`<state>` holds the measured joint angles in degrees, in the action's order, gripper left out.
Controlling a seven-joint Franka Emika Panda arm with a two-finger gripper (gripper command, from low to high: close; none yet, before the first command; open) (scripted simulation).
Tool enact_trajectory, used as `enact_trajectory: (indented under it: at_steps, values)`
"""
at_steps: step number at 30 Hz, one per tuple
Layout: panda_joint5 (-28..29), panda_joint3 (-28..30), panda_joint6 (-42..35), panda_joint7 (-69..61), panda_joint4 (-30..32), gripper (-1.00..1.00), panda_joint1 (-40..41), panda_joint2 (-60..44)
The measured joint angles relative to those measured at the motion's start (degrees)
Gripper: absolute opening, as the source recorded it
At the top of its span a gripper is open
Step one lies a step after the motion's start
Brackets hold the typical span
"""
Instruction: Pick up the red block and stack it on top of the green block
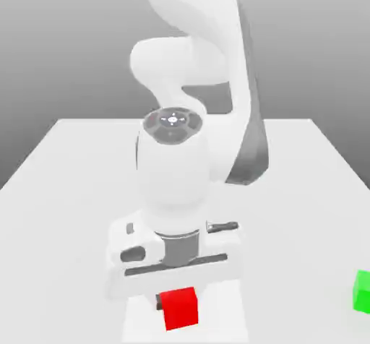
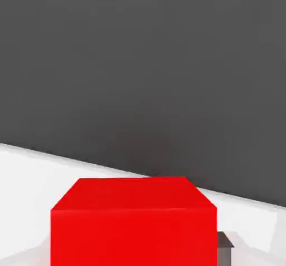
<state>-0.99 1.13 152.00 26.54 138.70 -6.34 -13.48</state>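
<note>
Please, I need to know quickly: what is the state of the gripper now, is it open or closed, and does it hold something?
Gripper: closed on the red block.

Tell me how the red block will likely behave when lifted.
The red block looks rigid, judging by its crisp straight edges, so it probably won't sag. Its flat faces should resist rolling. Its smooth-looking sides might be slightly slippery.

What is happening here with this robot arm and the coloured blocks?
A white robot arm has its end effector closed on the red block. The green block sits apart, at the exterior view's right edge. The red block is not yet stacked on it.
</note>
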Motion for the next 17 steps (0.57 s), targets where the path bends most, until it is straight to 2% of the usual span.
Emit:
enact_trajectory:
  at_steps: [8,11,12,17]
  values:
    - [5.03,-12.04,-4.11,-8.29,-3.17,-1.0,-11.07,0.61]
    - [9.67,-14.41,-1.37,-9.38,-6.03,-1.0,-16.22,-5.35]
    - [10.92,-14.16,0.13,-9.07,-6.54,1.0,-17.31,-7.44]
    - [10.92,-14.16,0.13,-9.07,-6.54,1.0,-17.31,-7.44]
